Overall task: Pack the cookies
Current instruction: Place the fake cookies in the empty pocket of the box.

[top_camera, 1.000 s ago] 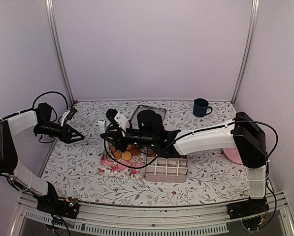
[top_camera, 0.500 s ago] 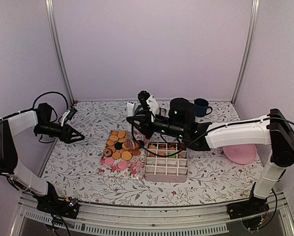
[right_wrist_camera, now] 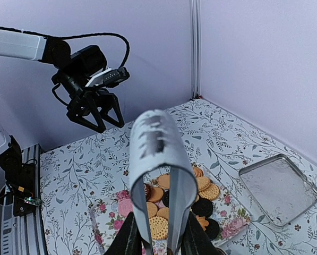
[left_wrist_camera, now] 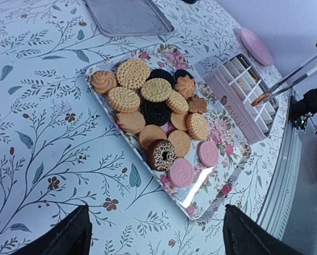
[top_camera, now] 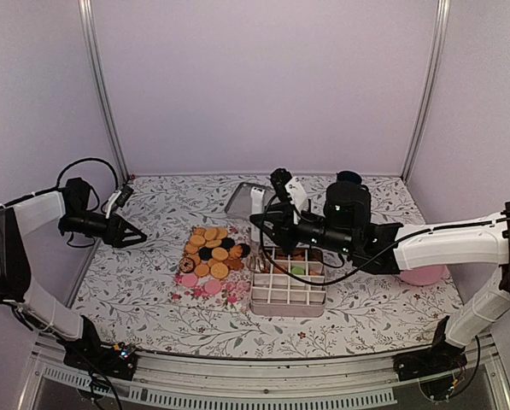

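From above, the cookies (top_camera: 210,253) lay heaped on a floral tray (top_camera: 233,295) at the middle of the table. A divided box (top_camera: 289,308) sat just beside it on the right, with a few of its back cells already filled. The right gripper (top_camera: 272,225) reached in over the seam between the two, clamped narrow around a pair of tongs (top_camera: 257,213) whose long axis ran down towards the box's left edge. The left gripper (top_camera: 131,235) hung well apart, out past the tray's left side, so the right arm was plainly the nearer one.

The left wrist camera looked between its own widely spread fingers (left_wrist_camera: 68,236) across the whole tray. It showed what the overhead view hid: one golden cookie (left_wrist_camera: 260,99) pinched in the tong tips above the box's cells (left_wrist_camera: 248,87). My guess was the drop only needed the tips lined up over a free cell.

The right wrist camera looked straight down the tongs' looped spine (right_wrist_camera: 158,159), its fingers (right_wrist_camera: 127,236) squeezing both blades. The tips and the pinched cookie ran off the bottom edge, and the heap on the tray showed beyond.
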`<state>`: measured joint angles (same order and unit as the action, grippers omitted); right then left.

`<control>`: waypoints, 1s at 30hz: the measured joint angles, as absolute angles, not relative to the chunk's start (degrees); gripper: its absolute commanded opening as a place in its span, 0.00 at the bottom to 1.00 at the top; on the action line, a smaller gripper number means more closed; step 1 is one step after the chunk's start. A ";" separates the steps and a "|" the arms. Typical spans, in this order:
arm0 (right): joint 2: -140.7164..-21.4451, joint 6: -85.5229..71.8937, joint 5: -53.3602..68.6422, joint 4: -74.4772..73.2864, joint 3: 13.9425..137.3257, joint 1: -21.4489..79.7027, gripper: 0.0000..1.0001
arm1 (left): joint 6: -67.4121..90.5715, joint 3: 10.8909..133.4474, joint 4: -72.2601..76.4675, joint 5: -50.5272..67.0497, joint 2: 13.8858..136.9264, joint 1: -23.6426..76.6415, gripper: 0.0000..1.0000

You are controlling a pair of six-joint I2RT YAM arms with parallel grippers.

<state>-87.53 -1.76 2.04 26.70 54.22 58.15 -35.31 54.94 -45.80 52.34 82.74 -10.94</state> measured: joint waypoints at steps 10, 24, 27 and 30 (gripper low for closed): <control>-84.05 -2.87 1.13 22.96 52.60 58.15 0.02 | -35.29 55.05 -45.80 52.71 82.98 -10.94 0.86; -84.38 -3.62 0.56 20.95 52.40 58.15 0.26 | -35.29 55.13 -45.80 53.10 82.98 -10.94 0.86; -84.49 -3.57 0.45 20.93 52.42 58.15 0.27 | -35.29 55.13 -45.80 53.10 82.98 -10.94 0.86; -84.49 -3.40 0.38 20.95 52.45 58.15 0.28 | -35.29 55.13 -45.80 53.10 82.98 -10.94 0.86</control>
